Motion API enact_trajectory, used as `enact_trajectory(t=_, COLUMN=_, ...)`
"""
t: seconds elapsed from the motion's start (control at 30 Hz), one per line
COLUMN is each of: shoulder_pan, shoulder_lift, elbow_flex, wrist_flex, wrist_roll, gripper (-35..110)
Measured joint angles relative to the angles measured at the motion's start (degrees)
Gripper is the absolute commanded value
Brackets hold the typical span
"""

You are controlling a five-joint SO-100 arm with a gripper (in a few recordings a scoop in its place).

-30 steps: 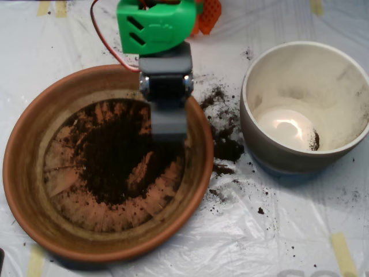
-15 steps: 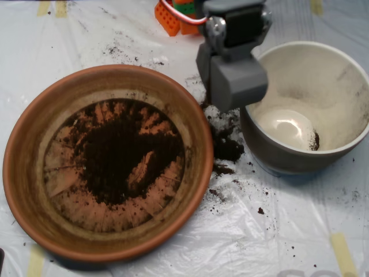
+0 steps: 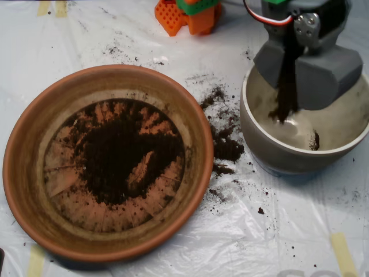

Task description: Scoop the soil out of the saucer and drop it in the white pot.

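White plastic sheeting [image 3: 173,254], crinkled and held down with strips of yellowish tape [image 3: 343,253], covers the table. At the upper right, the grey clamshell scoop [image 3: 291,72] hangs over the white pot [image 3: 271,151], its two shells parted, with a dark stream of soil [image 3: 284,92] falling through the gap between them into the pot's interior. A small dark clump sits low on the pot's inner wall, and the inside is smudged (the outer wall reads greyish). To the left, just beside the pot but apart from it, lies the wide terracotta saucer [image 3: 23,173], a dark patch of soil spread over the middle of its floor with orange streaks showing through. Spilled crumbs [image 3: 226,147] litter the sheeting between the saucer and the pot, and finer specks are scattered near the top and lower right. Orange and green plastic parts [image 3: 187,12] sit at the top edge.
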Motion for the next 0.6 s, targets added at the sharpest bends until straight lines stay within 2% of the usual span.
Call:
enact_trajectory(t=0.37, shoulder_pan=-0.2, shoulder_lift=3.2, elbow_flex=7.7, wrist_flex=-2.8, wrist_roll=-0.4, gripper=43)
enact_trajectory(t=0.6, shoulder_pan=0.9, shoulder_lift=5.2, elbow_flex=9.8, wrist_flex=-4.5, wrist_roll=1.4, gripper=42)
